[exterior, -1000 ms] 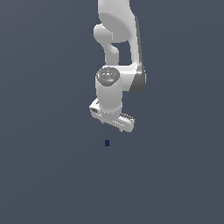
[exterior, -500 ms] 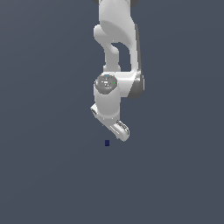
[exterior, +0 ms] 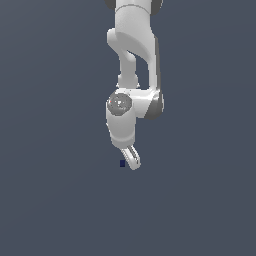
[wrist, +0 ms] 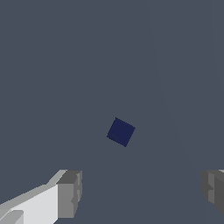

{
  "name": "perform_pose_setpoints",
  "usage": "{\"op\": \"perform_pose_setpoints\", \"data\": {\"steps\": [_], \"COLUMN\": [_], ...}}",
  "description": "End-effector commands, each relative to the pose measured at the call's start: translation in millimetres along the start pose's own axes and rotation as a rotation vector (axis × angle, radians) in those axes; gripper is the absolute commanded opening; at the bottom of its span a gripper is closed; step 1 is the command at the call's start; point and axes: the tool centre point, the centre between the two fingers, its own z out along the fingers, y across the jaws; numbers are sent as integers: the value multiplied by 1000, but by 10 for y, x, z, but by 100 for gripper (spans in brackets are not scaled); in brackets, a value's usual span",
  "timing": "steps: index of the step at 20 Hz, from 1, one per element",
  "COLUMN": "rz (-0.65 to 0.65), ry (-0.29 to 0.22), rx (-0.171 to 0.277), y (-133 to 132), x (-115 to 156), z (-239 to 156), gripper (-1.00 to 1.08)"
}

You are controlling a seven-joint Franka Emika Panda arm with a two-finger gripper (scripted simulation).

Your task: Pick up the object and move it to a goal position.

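Wrist view gives you the gripper (wrist: 140, 194) nearest, its two grey fingertips (wrist: 70, 192) spread wide apart with nothing between them. Beyond them the dark navy block (wrist: 120, 131) lies alone on the grey surface (wrist: 52, 65). Exterior view puts that block (exterior: 122, 163) just beside the gripper (exterior: 132, 159), on the exterior view's left.

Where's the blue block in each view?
Exterior view: blue block sits near the picture's middle, just to the exterior view's left of the gripper tip.
Wrist view: block lies near centre, ahead of the two grey fingertips.
Shared landmark: the gripper's fingers.
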Motion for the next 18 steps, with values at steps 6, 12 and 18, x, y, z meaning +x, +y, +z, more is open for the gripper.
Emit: {"op": "perform_pose_setpoints", "data": {"steps": [6, 12, 18], "rz": [217, 357, 444], "ry": [12, 22, 29], "rx": [-2, -2, -1], "y": [-42, -69, -86], "x": [93, 152, 188], "z": [129, 209, 258], "gripper": [100, 100, 100]}}
